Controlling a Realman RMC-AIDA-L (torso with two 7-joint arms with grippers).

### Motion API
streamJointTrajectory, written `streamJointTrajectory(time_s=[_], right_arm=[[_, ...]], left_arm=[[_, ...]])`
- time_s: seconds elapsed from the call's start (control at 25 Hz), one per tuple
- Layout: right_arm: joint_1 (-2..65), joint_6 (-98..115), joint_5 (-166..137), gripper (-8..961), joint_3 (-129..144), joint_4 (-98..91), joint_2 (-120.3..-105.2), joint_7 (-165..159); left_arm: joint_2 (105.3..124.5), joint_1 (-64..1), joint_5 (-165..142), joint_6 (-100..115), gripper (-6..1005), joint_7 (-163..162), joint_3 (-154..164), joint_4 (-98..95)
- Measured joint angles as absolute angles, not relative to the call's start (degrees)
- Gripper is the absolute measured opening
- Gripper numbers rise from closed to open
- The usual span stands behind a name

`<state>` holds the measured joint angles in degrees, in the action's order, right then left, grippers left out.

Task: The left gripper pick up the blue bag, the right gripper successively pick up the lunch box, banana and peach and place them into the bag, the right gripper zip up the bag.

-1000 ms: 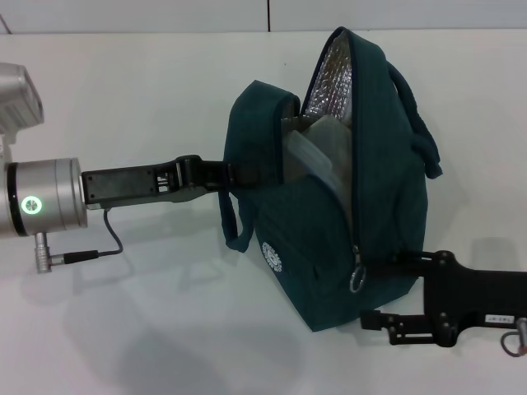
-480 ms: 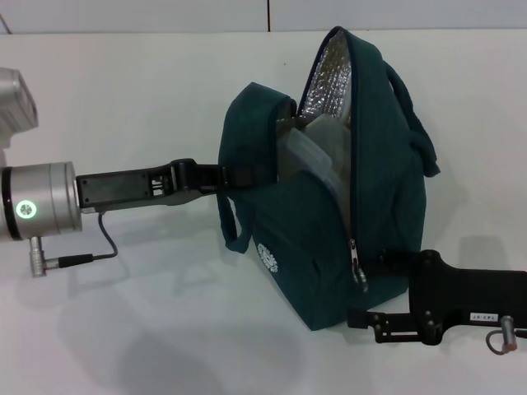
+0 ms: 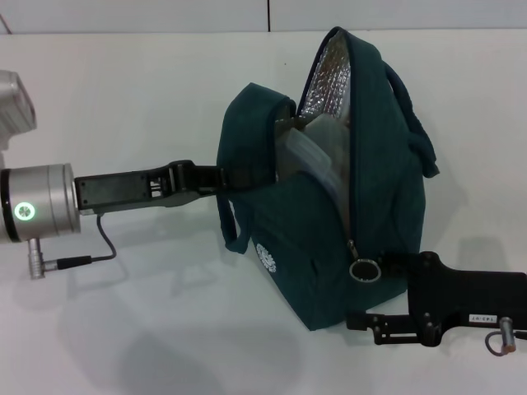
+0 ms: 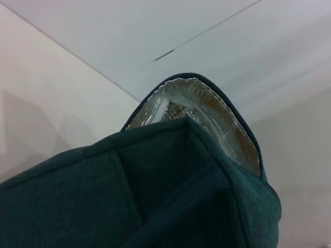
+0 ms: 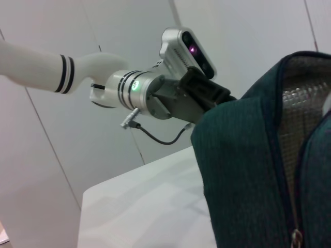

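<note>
The blue bag (image 3: 379, 189) is dark teal with crinkled silver foil lining (image 3: 325, 82) and a round white logo (image 3: 269, 257); the table (image 3: 132, 99) is plain white.

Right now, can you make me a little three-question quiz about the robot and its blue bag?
1. True or false: the blue bag is zipped all the way shut.
2. Which thing shows through the bag's opening? A) the lunch box B) a bottle C) a shoe
3. Fill in: the left pincer holds the bag by its ____ side flap.

Key:
1. False. The top gapes open and the silver lining shows; the ring zipper pull sits low, close to the right pincer.
2. A
3. Left. It grips the flap on the robot's left.
</note>
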<state>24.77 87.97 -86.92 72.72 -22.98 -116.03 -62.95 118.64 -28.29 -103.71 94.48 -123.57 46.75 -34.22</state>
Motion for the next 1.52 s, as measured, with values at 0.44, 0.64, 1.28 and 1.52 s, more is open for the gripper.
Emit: streamJointTrajectory(time_s=[0.44, 0.64, 1.28, 1.52], right_arm=[[23.31, 87.11, -85.32, 633, 72.24, -24.35, -115.75, -62.87], [23.27, 87.07, -85.2, 498, 72.16, -24.35, -115.75, -62.87], [21.63, 86.8, -82.87, 165, 72.06, -24.49, -115.73, -60.32], [21.62, 85.83, -83.07, 36, 72.07, -24.52, -115.62, -60.3]], left_arm=[[118.59, -28.03, -103.71, 94.53, 44, -123.57, 46.76, -34.37], [118.56, -27.95, -103.71, 94.56, 44, -123.57, 46.76, -34.37], [118.56, -27.95, -103.71, 94.66, 44, -123.58, 46.76, -34.37], [118.56, -27.95, -103.71, 94.66, 44, -123.58, 46.76, -34.37]])
